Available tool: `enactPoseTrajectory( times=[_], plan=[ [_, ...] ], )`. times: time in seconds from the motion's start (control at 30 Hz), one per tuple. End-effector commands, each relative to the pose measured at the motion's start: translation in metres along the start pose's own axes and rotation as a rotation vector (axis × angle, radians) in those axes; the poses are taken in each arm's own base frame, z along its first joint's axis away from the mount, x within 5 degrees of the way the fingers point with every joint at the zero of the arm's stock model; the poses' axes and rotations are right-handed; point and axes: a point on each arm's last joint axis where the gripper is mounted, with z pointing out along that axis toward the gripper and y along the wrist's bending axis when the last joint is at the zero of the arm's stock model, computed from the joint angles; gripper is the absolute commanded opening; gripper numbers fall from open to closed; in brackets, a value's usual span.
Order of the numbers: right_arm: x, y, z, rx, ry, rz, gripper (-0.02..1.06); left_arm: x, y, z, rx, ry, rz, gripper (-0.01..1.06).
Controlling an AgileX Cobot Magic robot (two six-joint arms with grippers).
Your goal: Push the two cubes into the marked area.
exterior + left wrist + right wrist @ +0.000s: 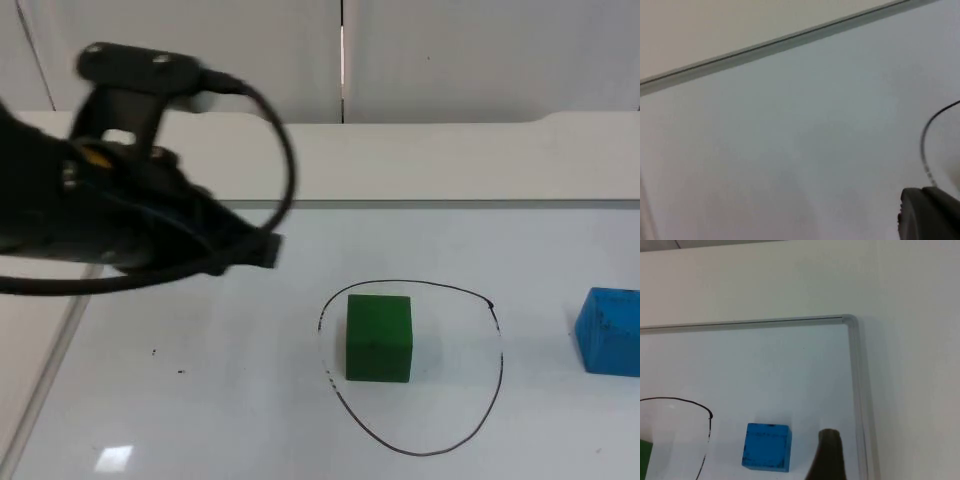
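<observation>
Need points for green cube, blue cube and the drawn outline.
green cube (379, 335), top view, on its top face, inside the outline.
blue cube (766, 446), right wrist view, on its top face, outside the outline.
drawn outline (498, 345), top view, on the black line at the side facing the blue cube.

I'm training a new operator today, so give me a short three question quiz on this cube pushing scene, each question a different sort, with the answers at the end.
1. True or false: the green cube lies inside the black marked outline.
2. Multiple choice: where is the blue cube? A) inside the outline, B) outside it, on the right arm's side, C) stacked on the green cube.
3. Fill in: the left gripper hangs over the white board on the ______ cube's side of the outline.

Key:
1. True.
2. B; the right wrist view shows it just outside the line, with a right fingertip beside it.
3. Green.
</observation>
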Motion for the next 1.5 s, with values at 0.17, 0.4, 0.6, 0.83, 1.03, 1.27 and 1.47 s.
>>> enactPoseTrajectory(
  times=[0.17,0.4,0.6,0.83,1.03,1.27,1.47],
  plan=[
    [-0.001,0.0,-0.001,0.0,-0.003,0.001,0.62,0.014,0.038,-0.035,-0.111,-0.078,-0.076,0.0],
    [-0.001,0.0,-0.001,0.0,-0.003,0.001,0.62,0.02,0.052,-0.067,-0.154,-0.169,-0.132,0.0],
    [0.0,0.0,-0.001,0.0,-0.002,0.001,0.62,0.022,0.058,-0.096,-0.173,-0.268,-0.159,0.0],
    [0.0,0.0,-0.001,0.0,-0.002,0.001,0.62,0.02,0.066,-0.126,-0.178,-0.333,-0.192,0.0],
    [0.0,0.0,-0.001,0.0,-0.002,0.001,0.62,0.023,0.075,-0.153,-0.217,-0.39,-0.235,0.0],
    [0.0,0.001,-0.001,-0.011,-0.001,0.005,0.62,0.034,0.084,-0.188,-0.309,-0.466,-0.313,0.0],
    [0.0,0.001,-0.001,-0.013,-0.001,0.004,0.62,0.04,0.084,-0.204,-0.358,-0.51,-0.365,0.0]
  ],
)
